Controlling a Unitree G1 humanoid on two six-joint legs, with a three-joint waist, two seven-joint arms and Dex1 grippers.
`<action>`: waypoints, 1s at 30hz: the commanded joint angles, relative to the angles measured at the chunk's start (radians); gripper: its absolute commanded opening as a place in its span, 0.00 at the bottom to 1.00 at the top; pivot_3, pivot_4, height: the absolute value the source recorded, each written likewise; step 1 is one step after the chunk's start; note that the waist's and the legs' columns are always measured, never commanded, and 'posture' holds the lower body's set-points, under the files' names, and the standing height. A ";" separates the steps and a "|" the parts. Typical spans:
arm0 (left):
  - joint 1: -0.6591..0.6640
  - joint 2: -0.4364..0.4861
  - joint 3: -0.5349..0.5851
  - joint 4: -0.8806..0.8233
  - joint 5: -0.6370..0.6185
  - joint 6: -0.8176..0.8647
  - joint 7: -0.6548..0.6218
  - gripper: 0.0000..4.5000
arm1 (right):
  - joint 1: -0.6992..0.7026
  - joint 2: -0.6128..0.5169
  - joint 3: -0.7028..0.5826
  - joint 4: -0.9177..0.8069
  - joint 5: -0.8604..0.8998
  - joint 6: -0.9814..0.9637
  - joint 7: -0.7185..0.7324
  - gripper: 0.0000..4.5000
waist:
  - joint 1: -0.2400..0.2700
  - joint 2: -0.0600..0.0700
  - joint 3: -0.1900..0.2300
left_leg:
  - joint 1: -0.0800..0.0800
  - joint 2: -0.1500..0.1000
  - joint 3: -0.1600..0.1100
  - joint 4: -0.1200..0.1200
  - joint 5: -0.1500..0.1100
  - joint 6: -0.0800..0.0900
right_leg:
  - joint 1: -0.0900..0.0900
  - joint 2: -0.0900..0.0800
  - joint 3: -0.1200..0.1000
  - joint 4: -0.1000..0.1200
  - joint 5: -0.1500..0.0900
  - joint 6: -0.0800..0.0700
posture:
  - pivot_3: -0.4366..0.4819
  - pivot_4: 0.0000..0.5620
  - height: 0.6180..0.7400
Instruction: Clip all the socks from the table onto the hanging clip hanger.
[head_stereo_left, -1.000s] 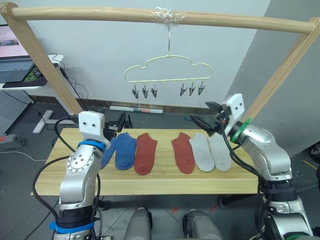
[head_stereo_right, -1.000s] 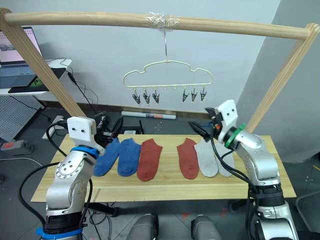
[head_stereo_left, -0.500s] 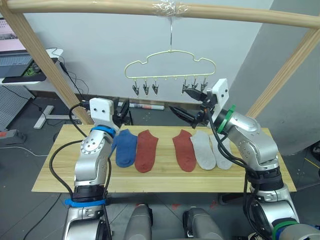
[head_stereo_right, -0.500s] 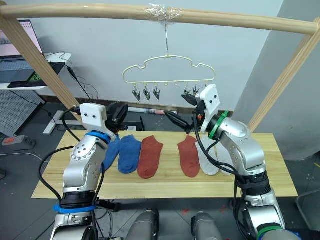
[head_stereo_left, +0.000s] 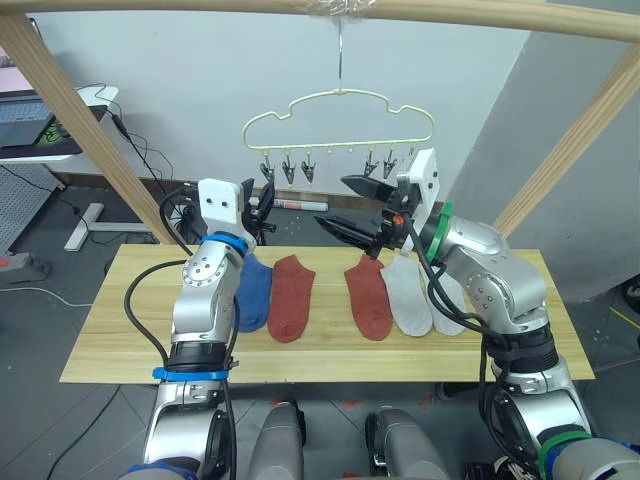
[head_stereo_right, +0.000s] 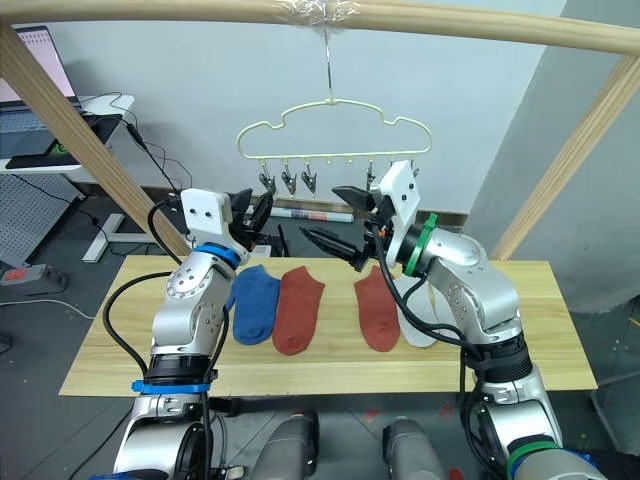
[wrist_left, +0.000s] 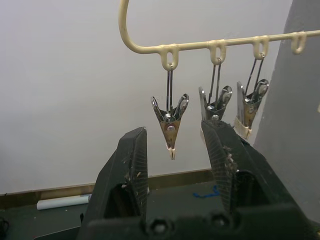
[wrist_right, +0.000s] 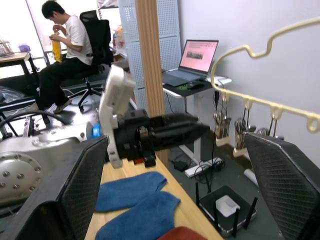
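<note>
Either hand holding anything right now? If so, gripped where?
Nothing held. The left hand is open, fingers pointing toward the hanger's end clip without touching it. The right hand is open and empty.

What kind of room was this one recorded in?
Probably an office or lab used for robot tests: a person sits on an office chair, a laptop stands open on a desk, and cables trail on the floor.

No readable text; laptop screen (wrist_right: 198, 52) writing illegible.
</note>
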 joint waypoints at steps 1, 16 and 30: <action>-0.048 -0.003 0.011 0.027 0.008 -0.049 0.006 0.42 | -0.024 0.007 -0.007 -0.056 0.030 0.008 -0.005 1.00 | 0.000 0.000 0.003 | 0.000 0.000 0.000 0.000 0.000 0.000 | 0.000 0.000 0.000 0.000 0.000 0.000 | 0.47 0.46 1.00; -0.126 -0.012 0.012 0.130 0.005 -0.108 -0.006 0.42 | -0.053 0.021 -0.015 -0.088 0.066 0.055 -0.034 1.00 | -0.010 0.000 0.022 | -0.004 0.000 -0.002 0.000 0.000 0.000 | -0.002 0.000 -0.002 0.000 0.000 0.001 | 0.46 0.48 1.00; -0.166 -0.002 0.017 0.176 0.009 -0.145 -0.004 0.42 | -0.073 0.030 -0.020 -0.083 0.080 0.064 -0.042 1.00 | -0.024 0.000 0.029 | -0.008 0.000 -0.002 0.000 0.000 -0.001 | -0.006 0.000 -0.002 0.000 0.001 0.001 | 0.46 0.50 1.00</action>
